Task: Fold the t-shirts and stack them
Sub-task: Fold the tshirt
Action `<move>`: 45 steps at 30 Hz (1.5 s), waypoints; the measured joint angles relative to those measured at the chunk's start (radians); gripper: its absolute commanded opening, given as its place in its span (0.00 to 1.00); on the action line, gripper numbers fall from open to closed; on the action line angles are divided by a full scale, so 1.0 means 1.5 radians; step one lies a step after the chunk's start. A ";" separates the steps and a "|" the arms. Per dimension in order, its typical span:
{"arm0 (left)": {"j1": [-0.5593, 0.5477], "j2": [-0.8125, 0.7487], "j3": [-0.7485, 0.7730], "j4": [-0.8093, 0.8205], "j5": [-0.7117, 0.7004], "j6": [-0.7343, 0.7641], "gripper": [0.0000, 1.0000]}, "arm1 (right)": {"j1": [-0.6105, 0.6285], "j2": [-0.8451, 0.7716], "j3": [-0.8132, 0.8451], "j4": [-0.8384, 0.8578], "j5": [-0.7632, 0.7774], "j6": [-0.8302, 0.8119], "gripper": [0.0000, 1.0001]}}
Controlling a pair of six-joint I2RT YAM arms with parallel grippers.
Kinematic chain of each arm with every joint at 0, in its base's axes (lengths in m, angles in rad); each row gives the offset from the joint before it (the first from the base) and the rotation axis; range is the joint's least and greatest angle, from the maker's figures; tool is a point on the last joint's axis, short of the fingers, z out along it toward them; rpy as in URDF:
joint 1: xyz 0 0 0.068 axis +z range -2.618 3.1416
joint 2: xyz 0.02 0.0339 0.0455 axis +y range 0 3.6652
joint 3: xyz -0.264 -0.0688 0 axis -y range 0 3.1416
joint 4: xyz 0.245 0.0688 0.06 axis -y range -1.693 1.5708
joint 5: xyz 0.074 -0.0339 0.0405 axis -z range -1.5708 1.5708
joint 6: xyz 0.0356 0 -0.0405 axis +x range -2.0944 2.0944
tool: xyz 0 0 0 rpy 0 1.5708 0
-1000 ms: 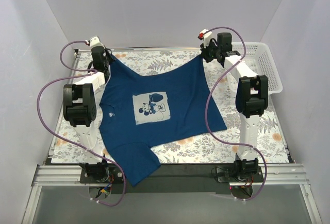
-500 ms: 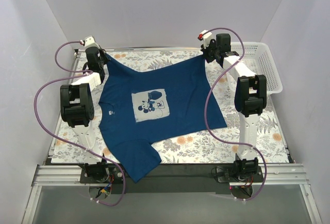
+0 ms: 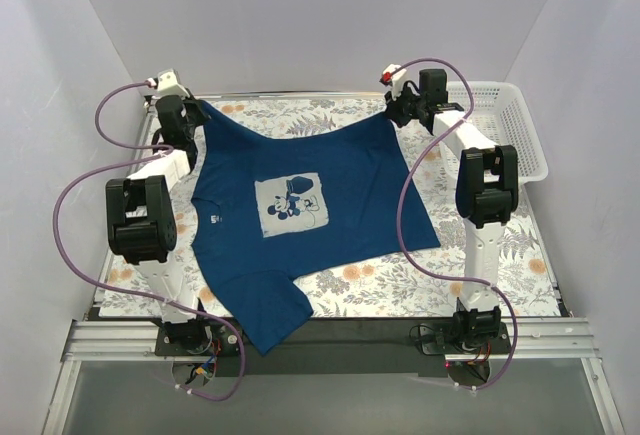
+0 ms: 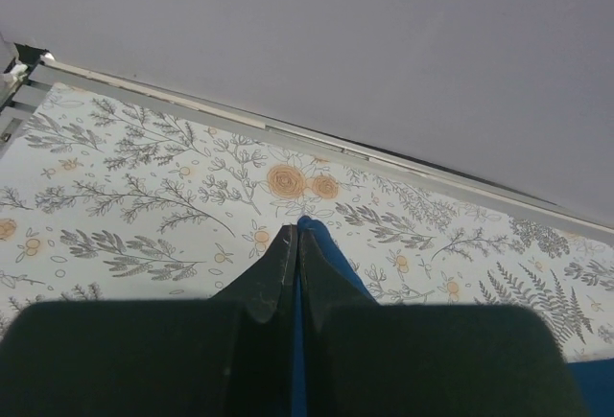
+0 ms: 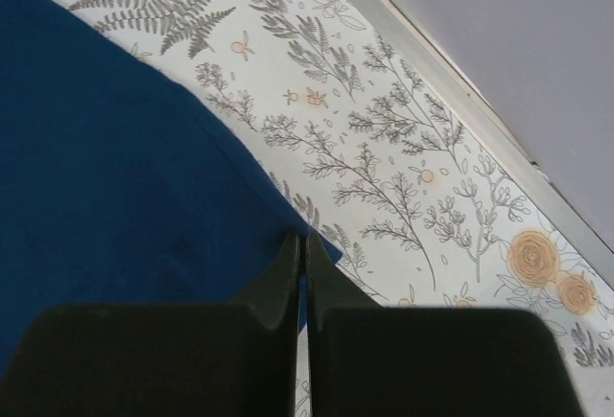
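The left gripper point(image 3: 196, 113) is clamped on one far corner of the navy t-shirt point(image 3: 350, 185), and the right gripper point(image 3: 397, 113) on the other. The garment lies spread, print upward, on the floral table point(image 3: 520, 255).

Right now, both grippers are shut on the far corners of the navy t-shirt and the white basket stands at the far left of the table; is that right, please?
No: the white basket stands at the far right of the table, as the top external view shows. The left gripper and right gripper are each shut on a far corner of the t-shirt.
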 measured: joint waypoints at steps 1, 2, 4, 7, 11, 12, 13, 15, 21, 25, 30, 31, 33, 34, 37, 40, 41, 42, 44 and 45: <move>0.002 -0.010 -0.008 0.004 0.002 0.000 0.00 | 0.000 -0.002 -0.006 0.000 -0.010 -0.004 0.01; 0.004 -0.020 -0.016 0.007 0.002 0.000 0.00 | 0.000 -0.004 -0.010 0.000 -0.019 -0.007 0.01; 0.010 -0.035 -0.029 0.015 0.004 0.000 0.00 | 0.000 -0.005 -0.014 0.000 -0.020 -0.010 0.01; 0.018 -0.051 -0.043 0.024 0.005 0.000 0.00 | -0.001 -0.008 -0.014 0.001 -0.013 -0.011 0.01; 0.026 -0.055 -0.051 0.028 0.024 -0.001 0.00 | -0.009 -0.014 -0.020 0.002 -0.005 -0.010 0.01; 0.027 -0.055 -0.052 0.028 0.035 -0.001 0.00 | -0.012 -0.017 -0.022 0.002 -0.003 -0.009 0.01; 0.028 -0.055 -0.052 0.029 0.045 -0.003 0.00 | -0.014 -0.018 -0.022 0.002 -0.002 -0.009 0.01; 0.029 -0.055 -0.052 0.029 0.063 -0.004 0.00 | -0.018 -0.021 -0.023 0.003 -0.003 -0.007 0.01; 0.029 -0.055 -0.052 0.028 0.122 -0.006 0.00 | -0.024 -0.042 -0.047 0.004 -0.034 -0.007 0.01; 0.029 -0.055 -0.052 0.026 0.140 -0.006 0.00 | -0.024 -0.053 -0.059 0.005 -0.052 -0.007 0.01; 0.029 -0.059 -0.061 0.030 0.147 -0.004 0.00 | -0.025 -0.067 -0.079 0.009 -0.063 -0.006 0.01; 0.029 -0.064 -0.068 0.030 0.148 -0.003 0.00 | -0.026 -0.070 -0.083 0.010 -0.066 -0.006 0.01; 0.029 -0.075 -0.088 0.030 0.148 -0.003 0.00 | -0.029 -0.077 -0.093 0.011 -0.070 -0.006 0.01; 0.029 -0.082 -0.098 0.030 0.149 -0.003 0.00 | -0.031 -0.079 -0.097 0.012 -0.071 -0.005 0.01; 0.029 -0.107 -0.129 0.031 0.149 -0.002 0.00 | -0.035 -0.086 -0.110 0.018 -0.074 -0.004 0.01; 0.029 -0.145 -0.164 0.035 0.149 -0.001 0.00 | -0.038 -0.090 -0.121 0.022 -0.077 -0.004 0.01; 0.029 -0.156 -0.172 0.035 0.149 -0.001 0.00 | -0.038 -0.090 -0.122 0.022 -0.077 -0.004 0.01; 0.029 -0.167 -0.179 0.035 0.149 -0.001 0.00 | -0.039 -0.090 -0.123 0.022 -0.076 -0.004 0.01; 0.029 -0.188 -0.194 0.043 0.149 0.000 0.00 | -0.040 -0.091 -0.129 0.025 -0.077 -0.003 0.01; 0.029 -0.199 -0.201 0.044 0.149 0.000 0.00 | -0.041 -0.092 -0.131 0.025 -0.077 -0.003 0.01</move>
